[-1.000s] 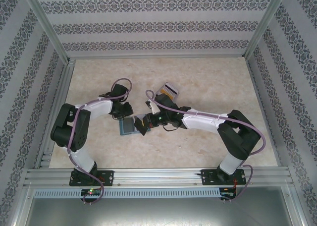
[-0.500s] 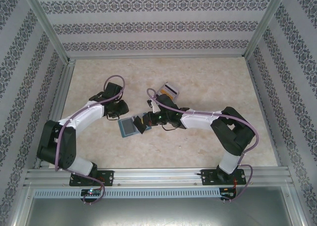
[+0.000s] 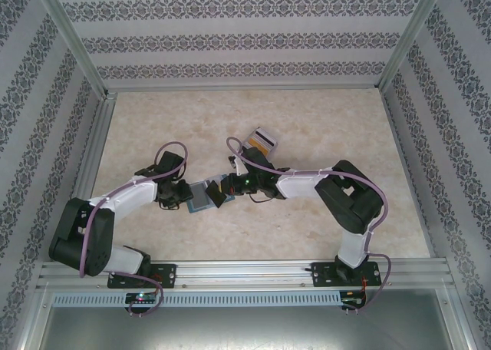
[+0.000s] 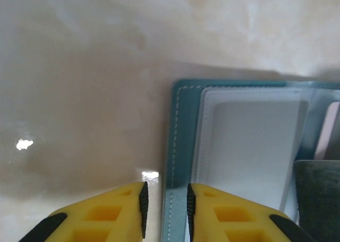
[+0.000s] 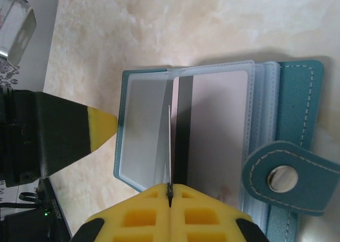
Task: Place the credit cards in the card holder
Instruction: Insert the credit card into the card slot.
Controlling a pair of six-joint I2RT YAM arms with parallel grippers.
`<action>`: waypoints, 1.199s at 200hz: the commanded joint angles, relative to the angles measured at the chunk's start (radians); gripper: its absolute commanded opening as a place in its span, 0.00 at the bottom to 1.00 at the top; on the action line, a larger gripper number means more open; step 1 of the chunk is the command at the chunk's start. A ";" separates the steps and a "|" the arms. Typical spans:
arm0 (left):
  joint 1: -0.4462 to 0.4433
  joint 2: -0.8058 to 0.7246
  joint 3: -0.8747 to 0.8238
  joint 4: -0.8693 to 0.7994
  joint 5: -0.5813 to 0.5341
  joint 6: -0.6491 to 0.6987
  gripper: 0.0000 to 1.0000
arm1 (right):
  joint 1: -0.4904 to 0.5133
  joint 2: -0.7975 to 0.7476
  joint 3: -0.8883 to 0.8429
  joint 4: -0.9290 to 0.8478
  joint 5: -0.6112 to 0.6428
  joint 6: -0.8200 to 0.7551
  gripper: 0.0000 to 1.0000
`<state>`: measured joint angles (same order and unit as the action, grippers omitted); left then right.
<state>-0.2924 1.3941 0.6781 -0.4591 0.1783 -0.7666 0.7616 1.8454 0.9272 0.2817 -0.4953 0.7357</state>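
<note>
From above, the wallet lies open on the counter between the two hands. The left hand is at its left edge and the right hand is over its right side. The box of spare cards stands well behind them. We judge the split deliberate: one hand steadies, the other loads.

At the left wrist, the left hand's fingers are parted only a little and grip nothing we can make out. The wallet's teal cover edge shows in the gap, flat on the counter. Placed there, the hand likely keeps the wallet from sliding as a card pushes in. The dark card shows at the lower right.

At the right wrist, the right hand is closed tight on the card. It holds the card on edge, with the far end over the clear pocket pages, a pose that suits slipping it in. A finger of the left hand sits just beside the wallet's opposite edge. The clasp flap lies with its end over the edge of the pages. Whether the card's end is inside a pocket we cannot tell; we judge the insertion under way, not finished.
</note>
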 commanded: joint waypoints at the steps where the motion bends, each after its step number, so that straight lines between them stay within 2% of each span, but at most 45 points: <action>1: 0.008 0.006 -0.014 0.037 0.010 -0.027 0.28 | -0.001 0.011 0.020 0.033 -0.013 0.009 0.05; 240: 0.008 0.040 -0.039 0.074 0.026 -0.028 0.21 | 0.015 0.127 0.105 0.068 0.030 0.028 0.06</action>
<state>-0.2924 1.4162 0.6525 -0.3923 0.2058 -0.7910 0.7639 1.9518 1.0065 0.3313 -0.4896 0.7609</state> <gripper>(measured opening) 0.210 0.067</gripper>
